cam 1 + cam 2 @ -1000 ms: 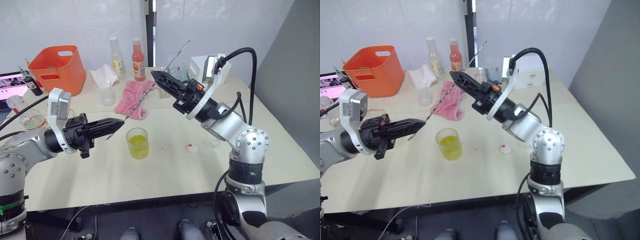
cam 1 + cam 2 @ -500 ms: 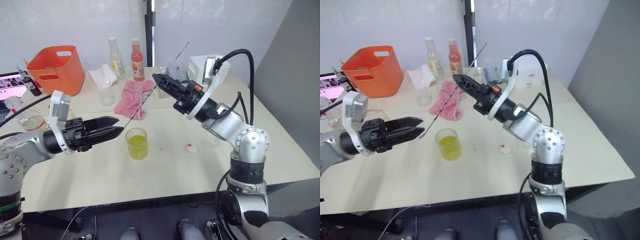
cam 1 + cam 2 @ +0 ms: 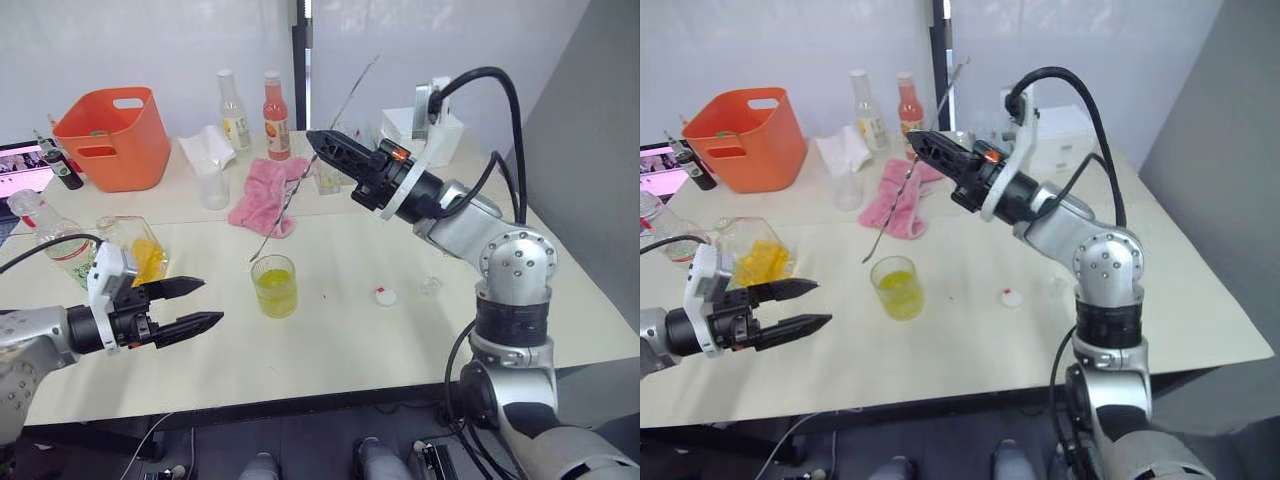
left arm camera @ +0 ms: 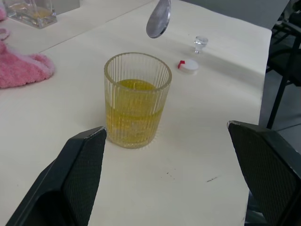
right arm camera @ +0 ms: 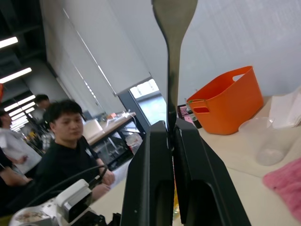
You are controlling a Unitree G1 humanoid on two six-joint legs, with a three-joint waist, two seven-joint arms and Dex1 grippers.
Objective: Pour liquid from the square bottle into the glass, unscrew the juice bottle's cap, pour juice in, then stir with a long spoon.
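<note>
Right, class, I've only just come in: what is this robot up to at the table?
It is mixing a drink. The right gripper is shut on the long spoon, held slanted in the air with its small bowl hanging just above the glass, not yet in it. The glass holds yellow liquid. The left gripper hovers with open jaws to the left of the glass, holding nothing. The cap lies on the table to the right of the glass, so stirring appears to come next.
</note>
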